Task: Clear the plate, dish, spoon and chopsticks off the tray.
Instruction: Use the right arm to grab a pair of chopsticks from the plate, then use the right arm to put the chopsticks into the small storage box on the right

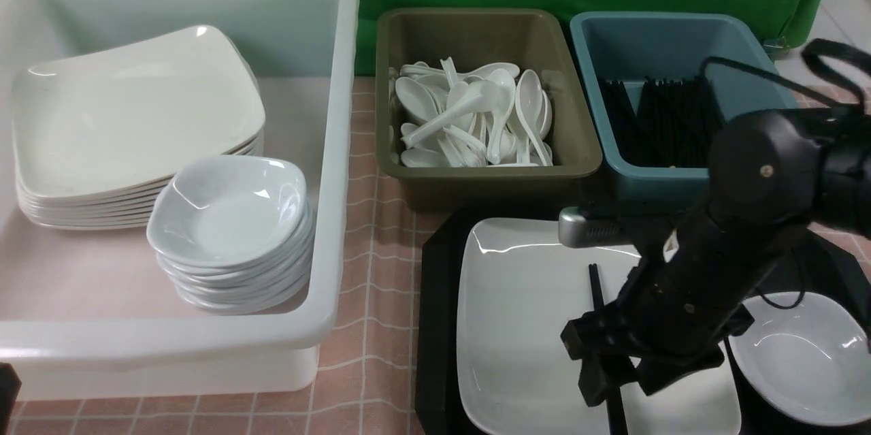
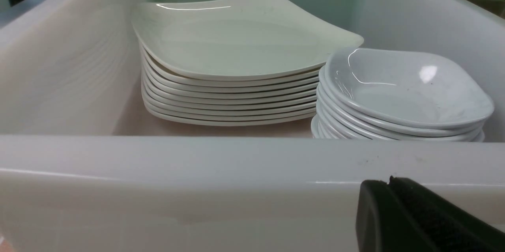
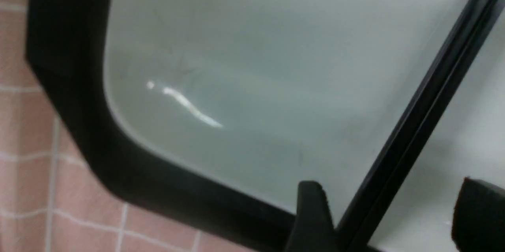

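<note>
Right gripper (image 3: 394, 220) low over the plate (image 1: 524, 326), jaws spread wide and holding nothing, with the chopsticks (image 1: 597, 285) lying on the plate between its fingers, close against one of them. The plate and, just right of it, the dish (image 1: 810, 360) rest on the tray (image 1: 435, 326). Left gripper (image 2: 390, 204), jaws closed and empty, just outside the near wall of the white tub (image 2: 197, 165)

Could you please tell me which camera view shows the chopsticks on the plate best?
The right wrist view: the chopsticks cross the plate close up, inside the open right hand. The front view shows only short stretches, the right arm hiding the rest. The left wrist view shows none of them.
</note>
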Robot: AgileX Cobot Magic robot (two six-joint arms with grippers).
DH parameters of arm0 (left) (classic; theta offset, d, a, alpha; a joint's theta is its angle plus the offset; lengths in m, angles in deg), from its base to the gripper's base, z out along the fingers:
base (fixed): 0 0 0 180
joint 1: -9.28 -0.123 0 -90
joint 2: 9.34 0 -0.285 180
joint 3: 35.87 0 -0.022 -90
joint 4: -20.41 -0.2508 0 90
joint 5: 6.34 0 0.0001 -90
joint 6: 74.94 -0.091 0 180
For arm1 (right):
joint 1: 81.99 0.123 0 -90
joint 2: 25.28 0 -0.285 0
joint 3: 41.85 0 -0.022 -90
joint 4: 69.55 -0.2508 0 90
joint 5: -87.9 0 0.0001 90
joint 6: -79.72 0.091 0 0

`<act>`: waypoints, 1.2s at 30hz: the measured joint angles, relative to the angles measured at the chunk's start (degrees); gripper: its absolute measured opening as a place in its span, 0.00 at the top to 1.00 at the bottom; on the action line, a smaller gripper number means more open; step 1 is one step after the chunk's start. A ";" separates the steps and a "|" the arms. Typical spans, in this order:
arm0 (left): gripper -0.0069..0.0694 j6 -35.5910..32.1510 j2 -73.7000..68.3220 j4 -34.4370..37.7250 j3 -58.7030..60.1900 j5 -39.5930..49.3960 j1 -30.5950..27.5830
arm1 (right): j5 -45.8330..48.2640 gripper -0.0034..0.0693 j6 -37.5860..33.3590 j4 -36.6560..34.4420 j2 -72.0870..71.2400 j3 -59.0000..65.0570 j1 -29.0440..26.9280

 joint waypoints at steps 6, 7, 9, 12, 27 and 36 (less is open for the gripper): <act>0.90 0.00 0.00 0.00 0.00 0.00 0.00 | -1.03 0.25 7.11 6.14 5.38 -0.96 1.12; 0.90 0.00 0.00 0.00 0.00 0.00 0.00 | -1.20 0.25 7.37 6.20 5.99 -0.96 1.12; 0.90 0.00 0.00 0.00 0.00 0.00 0.00 | -1.51 0.25 7.63 6.39 6.92 -0.96 1.12; 0.90 0.00 0.00 0.00 0.00 0.00 0.00 | -1.71 0.28 7.63 6.76 7.65 -0.96 1.12; 0.90 0.00 0.00 0.00 0.00 0.00 0.00 | 6.15 0.72 1.13 3.71 -3.04 -1.00 1.12; 0.90 0.00 0.00 0.00 0.00 0.00 0.00 | -2.03 0.72 -0.30 10.28 -19.45 -2.98 -1.64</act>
